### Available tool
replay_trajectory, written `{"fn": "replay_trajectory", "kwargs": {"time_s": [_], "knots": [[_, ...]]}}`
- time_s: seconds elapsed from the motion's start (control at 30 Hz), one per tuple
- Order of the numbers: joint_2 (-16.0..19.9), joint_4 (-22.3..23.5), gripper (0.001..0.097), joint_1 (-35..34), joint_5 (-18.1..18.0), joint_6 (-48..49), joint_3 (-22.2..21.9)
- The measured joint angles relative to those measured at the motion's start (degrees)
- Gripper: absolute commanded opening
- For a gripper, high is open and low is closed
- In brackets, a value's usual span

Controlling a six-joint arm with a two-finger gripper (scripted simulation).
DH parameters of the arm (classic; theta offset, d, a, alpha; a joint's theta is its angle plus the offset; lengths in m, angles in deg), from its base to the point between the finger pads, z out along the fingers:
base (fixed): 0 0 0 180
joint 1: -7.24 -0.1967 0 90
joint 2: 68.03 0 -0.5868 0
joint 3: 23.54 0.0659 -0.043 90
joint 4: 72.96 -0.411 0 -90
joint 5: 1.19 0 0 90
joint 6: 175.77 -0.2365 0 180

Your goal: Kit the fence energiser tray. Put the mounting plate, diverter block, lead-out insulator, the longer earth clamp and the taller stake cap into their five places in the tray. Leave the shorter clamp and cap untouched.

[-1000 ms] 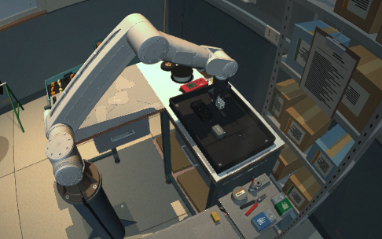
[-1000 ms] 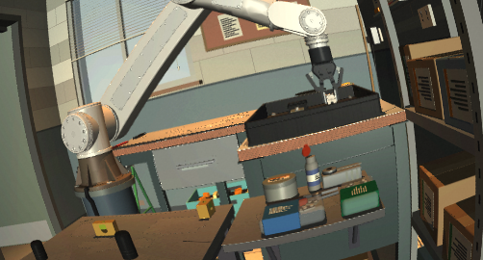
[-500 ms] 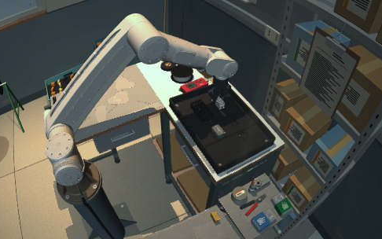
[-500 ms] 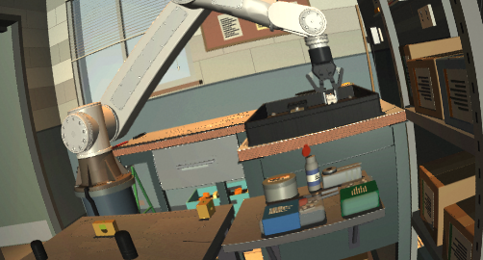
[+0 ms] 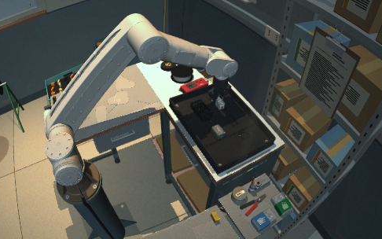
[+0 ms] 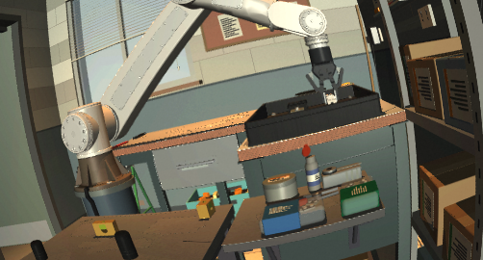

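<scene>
On the table by the shelving, the black tray (image 5: 222,124) holds a dark ribbed block (image 5: 201,109) at its rear left and a small grey block (image 5: 218,131) near its middle. A small pale part (image 5: 219,103) is held in my gripper (image 5: 220,101), low over the tray's rear right area. From the second side camera the same pale part (image 6: 330,97) sits between the fingers of the gripper (image 6: 327,95) at the level of the tray's rim. The tray's other places are too dark to read.
Behind the tray a red device (image 5: 194,84) and a dark spool (image 5: 181,72) lie on the table. Shelving with cardboard boxes (image 5: 305,118) stands close on the right. A low shelf (image 5: 259,204) in front carries tools, tins and small boxes.
</scene>
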Motion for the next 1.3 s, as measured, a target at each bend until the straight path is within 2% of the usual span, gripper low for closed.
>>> {"fn": "replay_trajectory", "kwargs": {"time_s": [0.23,0.73,1.3], "knots": [[0.0,0.0,0.0500,0.0,0.0,0.0,0.0],[-0.2,0.0,0.0500,0.0,0.3,0.0,-0.1],[-2.8,0.0,0.0500,0.0,5.5,0.0,-2.9]]}}
